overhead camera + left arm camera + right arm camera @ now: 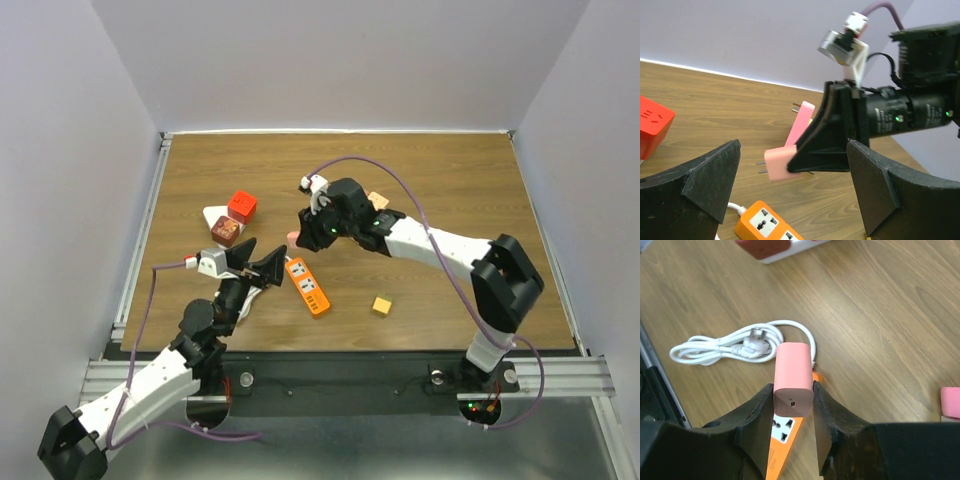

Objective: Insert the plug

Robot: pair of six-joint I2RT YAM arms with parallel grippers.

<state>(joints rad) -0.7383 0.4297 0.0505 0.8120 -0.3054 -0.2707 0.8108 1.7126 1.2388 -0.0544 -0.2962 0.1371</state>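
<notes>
Right gripper point(792, 392) clamps pink plug point(793, 365) by sides, leaving prongs free above orange power strip point(307, 286) for insertion; left gripper point(258, 262) spread wide beside it, holding nothing

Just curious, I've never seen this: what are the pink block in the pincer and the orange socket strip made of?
Pink rectangular block: probably matte plastic, judging by smooth rounded moulded edges. Orange socket strip: likely plastic too, with even colour.

No legible txt — only faint unreadable marks on red block point(651, 127) & black motor point(895, 117)
</notes>
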